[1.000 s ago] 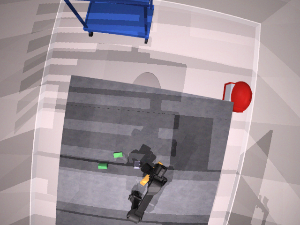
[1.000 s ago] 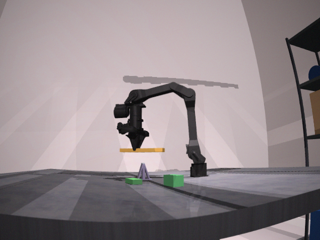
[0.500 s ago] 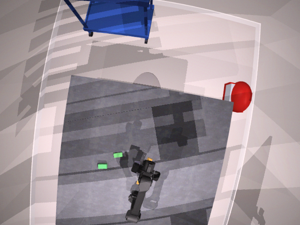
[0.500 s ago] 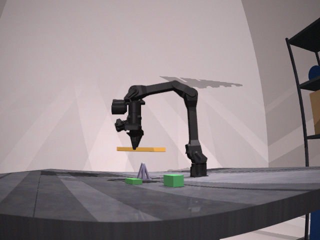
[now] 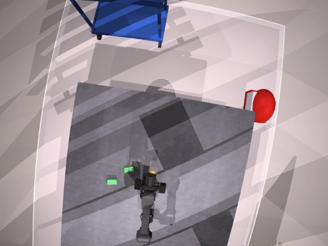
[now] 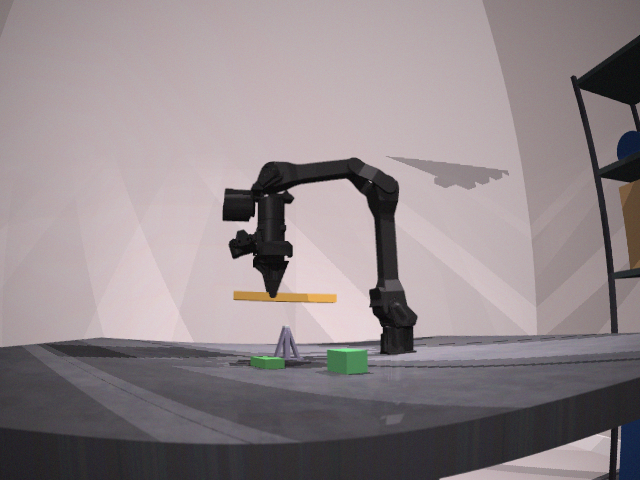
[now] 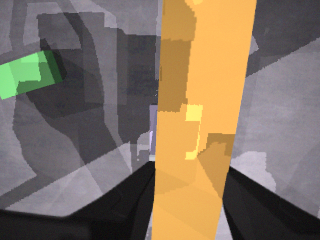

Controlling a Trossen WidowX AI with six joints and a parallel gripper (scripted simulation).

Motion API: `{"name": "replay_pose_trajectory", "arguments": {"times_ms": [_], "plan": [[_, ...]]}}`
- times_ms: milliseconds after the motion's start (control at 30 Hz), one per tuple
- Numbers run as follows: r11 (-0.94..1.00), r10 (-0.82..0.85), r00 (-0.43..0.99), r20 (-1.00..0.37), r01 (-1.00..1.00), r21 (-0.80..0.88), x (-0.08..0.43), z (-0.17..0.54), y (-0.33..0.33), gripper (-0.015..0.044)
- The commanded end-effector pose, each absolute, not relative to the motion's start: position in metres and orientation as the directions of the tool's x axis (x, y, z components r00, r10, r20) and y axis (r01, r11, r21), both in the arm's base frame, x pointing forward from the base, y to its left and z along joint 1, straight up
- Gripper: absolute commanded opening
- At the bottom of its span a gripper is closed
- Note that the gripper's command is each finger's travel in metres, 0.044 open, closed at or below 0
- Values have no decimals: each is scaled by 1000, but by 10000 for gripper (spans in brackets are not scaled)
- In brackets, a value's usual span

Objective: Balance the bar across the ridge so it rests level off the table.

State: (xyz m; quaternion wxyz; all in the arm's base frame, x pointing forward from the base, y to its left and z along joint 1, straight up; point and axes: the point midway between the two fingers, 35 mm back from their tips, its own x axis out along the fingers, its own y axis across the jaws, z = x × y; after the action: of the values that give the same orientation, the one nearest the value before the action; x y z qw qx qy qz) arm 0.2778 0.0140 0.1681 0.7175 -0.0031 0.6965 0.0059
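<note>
My gripper [image 6: 272, 295] [image 7: 188, 171] points down and is shut on the orange bar [image 5: 152, 171] [image 6: 310, 298] [image 7: 215, 65]. In the exterior view the bar hangs in the air, close to level, above the grey-violet ridge [image 6: 286, 343], with a clear gap between them. The fingers hold it left of its middle there. In the top view the arm hides most of the bar and the ridge. In the wrist view the bar runs up the picture and covers most of the ridge [image 7: 153, 131]; only a thin strip shows at the bar's left edge.
A flat green block [image 5: 128, 169] [image 6: 267, 362] [image 7: 25, 74] lies near the ridge. A taller green block [image 5: 111, 181] [image 6: 347, 361] stands farther out on the dark table [image 5: 100, 153] [image 6: 206, 403]. A blue cart [image 5: 129, 22] and a red object [image 5: 264, 105] are beyond the table.
</note>
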Motion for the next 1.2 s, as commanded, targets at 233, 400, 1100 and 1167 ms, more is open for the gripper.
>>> {"name": "replay_pose_trajectory", "arguments": {"times_ms": [233,400,1100,1167], "plan": [[999,2,29,-1000,-48,1,278,160,23,0],[999,2,29,-1000,-49,1,278,152,24,0],[999,3,29,-1000,-52,1,278,125,25,0],[999,3,29,-1000,-52,1,278,125,25,0]]}}
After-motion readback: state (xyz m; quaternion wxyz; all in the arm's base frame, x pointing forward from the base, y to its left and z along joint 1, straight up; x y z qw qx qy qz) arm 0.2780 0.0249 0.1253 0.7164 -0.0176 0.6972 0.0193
